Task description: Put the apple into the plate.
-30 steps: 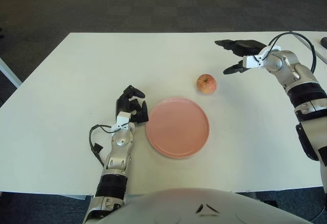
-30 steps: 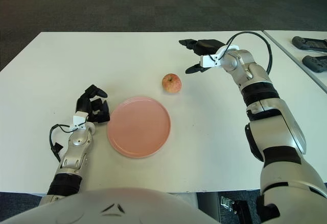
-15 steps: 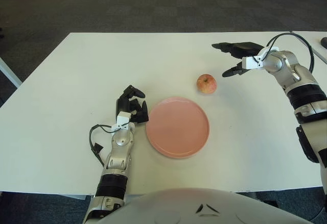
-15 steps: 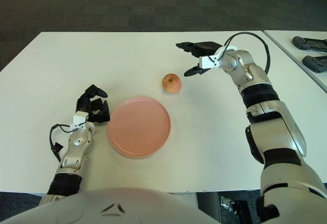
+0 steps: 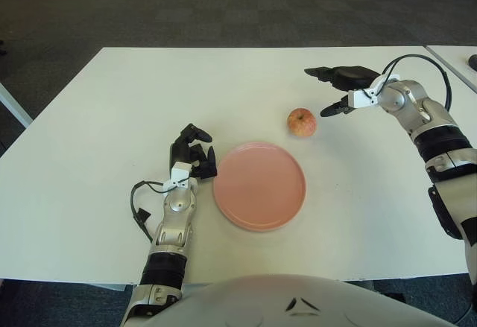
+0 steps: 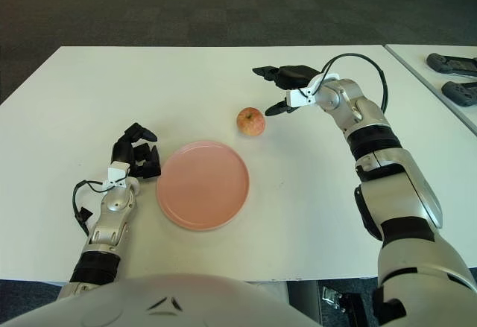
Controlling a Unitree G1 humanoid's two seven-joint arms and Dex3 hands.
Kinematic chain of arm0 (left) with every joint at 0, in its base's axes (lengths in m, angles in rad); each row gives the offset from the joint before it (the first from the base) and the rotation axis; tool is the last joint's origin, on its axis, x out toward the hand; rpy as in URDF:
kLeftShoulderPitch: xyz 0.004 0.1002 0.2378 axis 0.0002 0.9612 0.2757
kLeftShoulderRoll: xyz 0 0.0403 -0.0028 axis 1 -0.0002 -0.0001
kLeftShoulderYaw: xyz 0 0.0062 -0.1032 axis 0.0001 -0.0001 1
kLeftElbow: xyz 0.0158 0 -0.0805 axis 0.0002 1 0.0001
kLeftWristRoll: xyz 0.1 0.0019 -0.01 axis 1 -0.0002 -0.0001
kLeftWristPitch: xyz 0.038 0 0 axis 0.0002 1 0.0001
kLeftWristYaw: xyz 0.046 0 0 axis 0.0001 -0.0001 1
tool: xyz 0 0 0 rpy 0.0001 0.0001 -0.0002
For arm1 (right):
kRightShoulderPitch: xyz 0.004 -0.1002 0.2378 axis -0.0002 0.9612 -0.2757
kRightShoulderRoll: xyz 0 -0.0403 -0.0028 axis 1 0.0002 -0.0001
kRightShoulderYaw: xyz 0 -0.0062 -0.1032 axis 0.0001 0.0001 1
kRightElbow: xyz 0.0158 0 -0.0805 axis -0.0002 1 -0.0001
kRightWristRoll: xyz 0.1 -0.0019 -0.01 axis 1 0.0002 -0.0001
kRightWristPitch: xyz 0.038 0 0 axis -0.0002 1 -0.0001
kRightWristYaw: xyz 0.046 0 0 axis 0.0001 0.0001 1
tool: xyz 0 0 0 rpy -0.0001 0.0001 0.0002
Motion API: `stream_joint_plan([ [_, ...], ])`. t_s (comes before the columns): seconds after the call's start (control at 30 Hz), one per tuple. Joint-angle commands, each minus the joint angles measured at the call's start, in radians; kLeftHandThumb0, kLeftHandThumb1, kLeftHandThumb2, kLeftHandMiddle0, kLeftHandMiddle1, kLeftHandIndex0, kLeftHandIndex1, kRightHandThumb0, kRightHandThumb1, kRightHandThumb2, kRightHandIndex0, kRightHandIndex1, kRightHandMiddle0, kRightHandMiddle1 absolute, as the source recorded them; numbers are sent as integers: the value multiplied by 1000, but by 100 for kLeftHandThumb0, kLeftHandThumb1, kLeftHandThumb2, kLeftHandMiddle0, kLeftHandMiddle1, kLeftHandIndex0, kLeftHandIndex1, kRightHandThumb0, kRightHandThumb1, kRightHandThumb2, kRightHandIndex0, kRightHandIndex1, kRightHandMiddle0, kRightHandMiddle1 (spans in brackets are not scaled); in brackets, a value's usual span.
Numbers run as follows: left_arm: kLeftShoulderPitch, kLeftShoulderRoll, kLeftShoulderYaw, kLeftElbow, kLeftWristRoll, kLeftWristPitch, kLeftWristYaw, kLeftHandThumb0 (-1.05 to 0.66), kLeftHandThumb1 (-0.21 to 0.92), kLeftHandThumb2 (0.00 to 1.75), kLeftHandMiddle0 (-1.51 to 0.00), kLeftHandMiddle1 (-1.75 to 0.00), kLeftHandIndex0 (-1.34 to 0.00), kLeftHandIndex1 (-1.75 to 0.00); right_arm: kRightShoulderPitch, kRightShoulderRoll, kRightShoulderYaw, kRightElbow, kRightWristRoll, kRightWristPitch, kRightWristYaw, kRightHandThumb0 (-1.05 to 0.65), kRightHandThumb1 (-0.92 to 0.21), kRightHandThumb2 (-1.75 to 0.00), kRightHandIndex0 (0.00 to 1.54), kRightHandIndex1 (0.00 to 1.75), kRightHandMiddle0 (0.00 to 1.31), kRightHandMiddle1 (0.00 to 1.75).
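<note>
The task is at its beginning, as far as I can judge. The apple [image 5: 301, 122] sits on the white table [image 5: 89, 133], outside the plate [image 5: 259, 185]. It is just beyond the far right part of the plate's rim, near it but not touching it. The plate is pink, round and empty, and it lies in the middle of the table in front of the robot.

The right hand [image 5: 337, 89] is the one at work. It is in the air to the right of the apple and a little farther from the robot, close to it but with a clear gap between. Its fingers are spread wide, with one finger above and one lower, like a mouth turned toward the fruit, and they hold nothing. So the reach is nearly made, but the grasp is not yet made.

The left hand [image 5: 192, 153] shows just beside the left edge of the plate. Its fingers are curled in and hold nothing, and it seems to take no part in the work.

What is left, in my opinion, is almost all: to bring the open fingers around the apple, to close them, to lift it, to carry it a short way toward the robot and to the left, and to set it down inside the plate.
</note>
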Motion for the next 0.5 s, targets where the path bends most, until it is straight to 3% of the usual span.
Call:
stream_joint_plan([
  [0.0,-6,1,2,16,3,2,6,-55,14,154,-124,-175,-76,-175,-9,18,16,10,-24,-4,-25,-105,-92,-37,0,0,0,0],
  [0.47,-6,-1,-1,17,8,0,14,-55,13,154,-124,-175,-76,-175,-15,45,58,40,-64,-5,-54,-105,-92,-26,0,0,0,0],
])
